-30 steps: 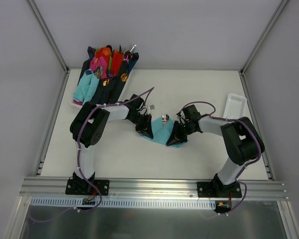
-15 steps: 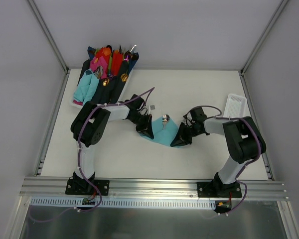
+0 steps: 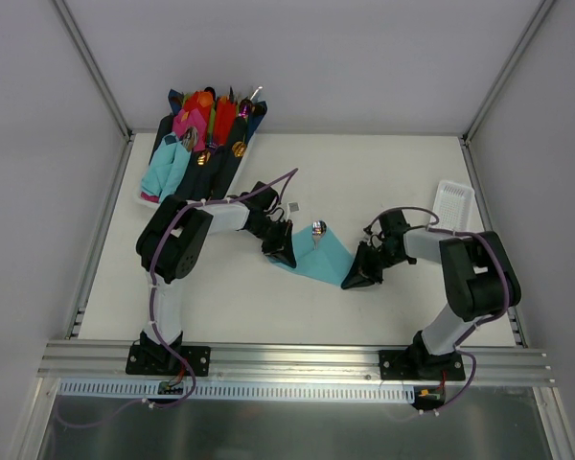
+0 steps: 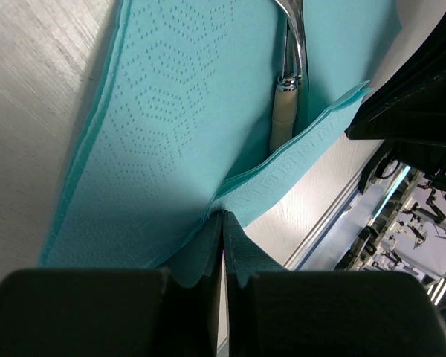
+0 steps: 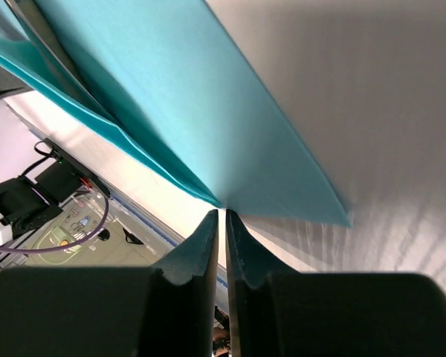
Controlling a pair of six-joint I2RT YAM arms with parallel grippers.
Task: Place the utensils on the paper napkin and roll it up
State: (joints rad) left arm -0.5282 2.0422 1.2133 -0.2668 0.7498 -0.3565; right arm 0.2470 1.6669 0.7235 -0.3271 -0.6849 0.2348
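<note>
Firstly, tray (image 3: 146, 199): back left of the desk (image 3: 220, 297), packed with coloured napkin bundles.
Left end effector (image 3: 286, 257) (image 4: 223, 223): fingers together, clamped on the left edge of the paper napkin (image 3: 324, 259) (image 4: 171, 111) (image 5: 208, 111).
Paper napkin: teal, lying mid-desk between both end effectors, one layer folded over.
Utensil (image 3: 317, 228) (image 4: 291, 52): silver, handle tucked under the fold; its shiny end pokes out at the napkin's back corner, near the left end effector.
Right end effector (image 3: 353, 281) (image 5: 221, 216): fingers almost touching, pinching the napkin's right corner.
Basket (image 3: 453, 204): white, at the desk's right edge, well apart from the napkin.

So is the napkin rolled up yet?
Not yet: the napkin lies mostly spread, with one edge folded over the utensil handle.
</note>
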